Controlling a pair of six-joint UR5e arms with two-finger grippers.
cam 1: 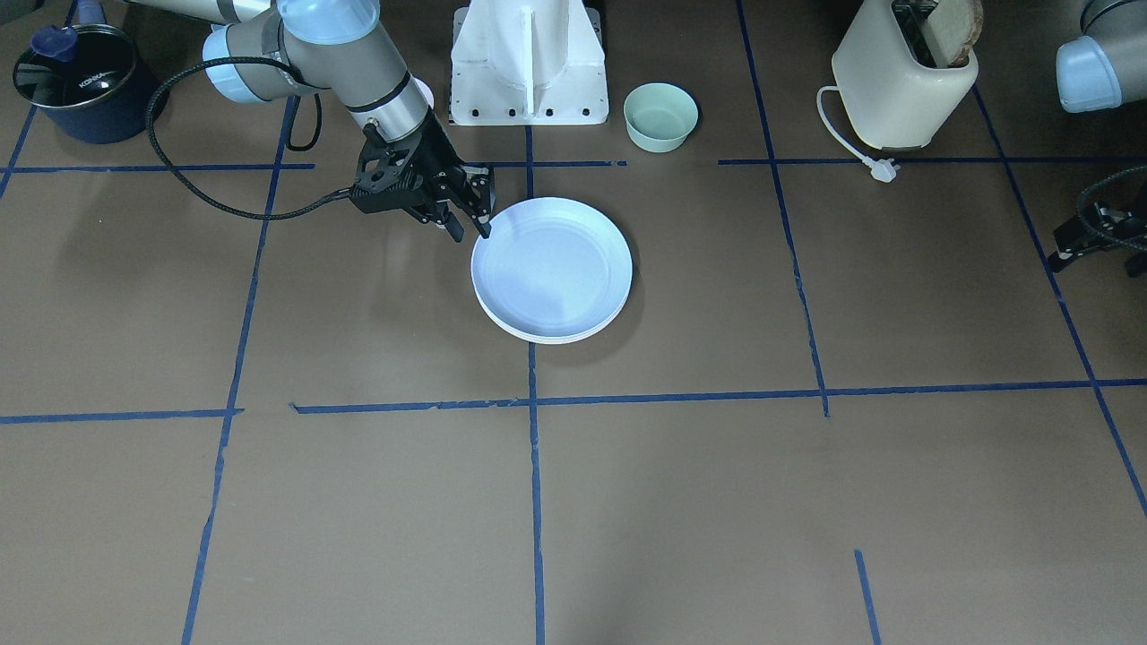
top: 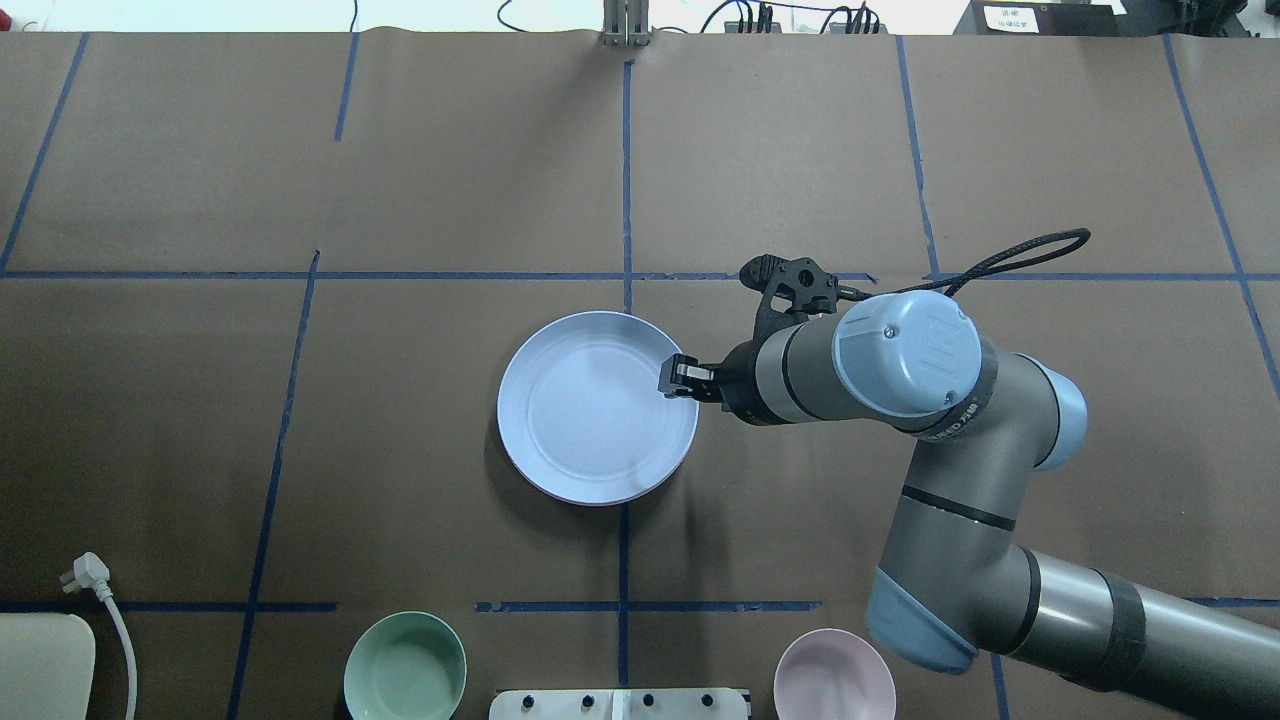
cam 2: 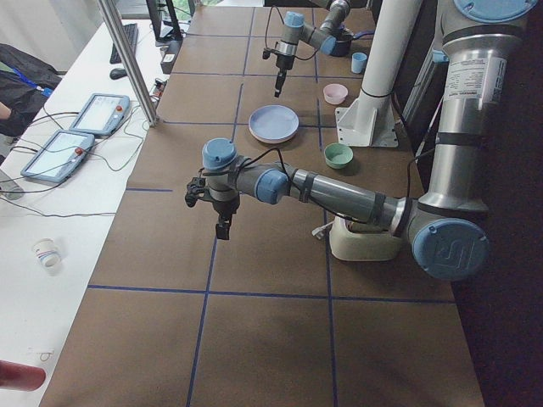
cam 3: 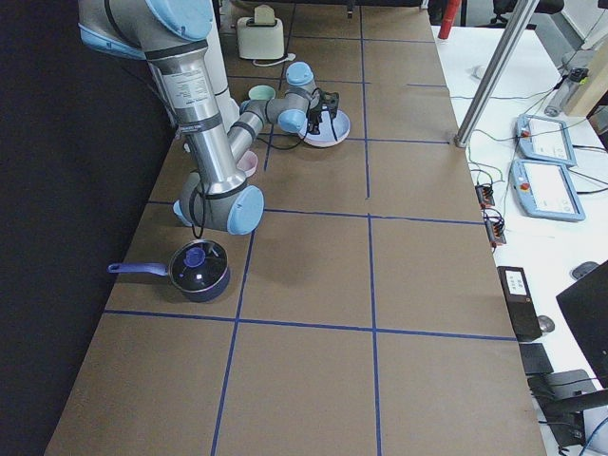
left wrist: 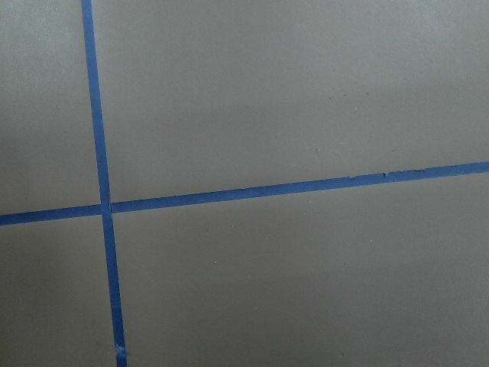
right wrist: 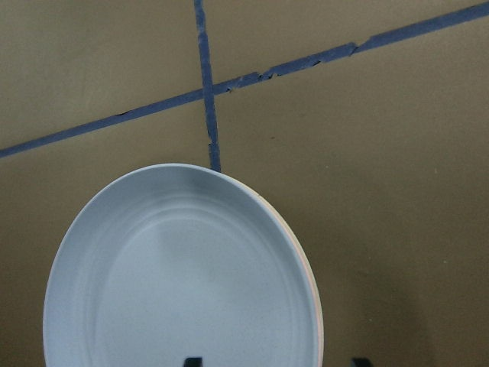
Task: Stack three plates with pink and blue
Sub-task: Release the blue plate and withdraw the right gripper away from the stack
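A stack of plates (cam 1: 551,269) sits mid-table with a light blue plate on top; it also shows in the overhead view (top: 597,407). A pale pink rim (right wrist: 316,321) peeks out under the blue plate (right wrist: 183,283). My right gripper (cam 1: 472,222) is open at the stack's edge nearest my right arm, and holds nothing. In the right wrist view its two fingertips (right wrist: 192,361) stand wide apart, with the plates' rim between them. My left gripper (cam 1: 1100,242) hovers over bare table far off to my left. That gripper is open.
A green bowl (cam 1: 660,116) and a pink bowl (top: 835,675) stand near the robot base (cam 1: 529,63). A cream toaster (cam 1: 905,76) with its plug (cam 1: 883,168) is on my left. A dark pot (cam 1: 85,85) is at my far right.
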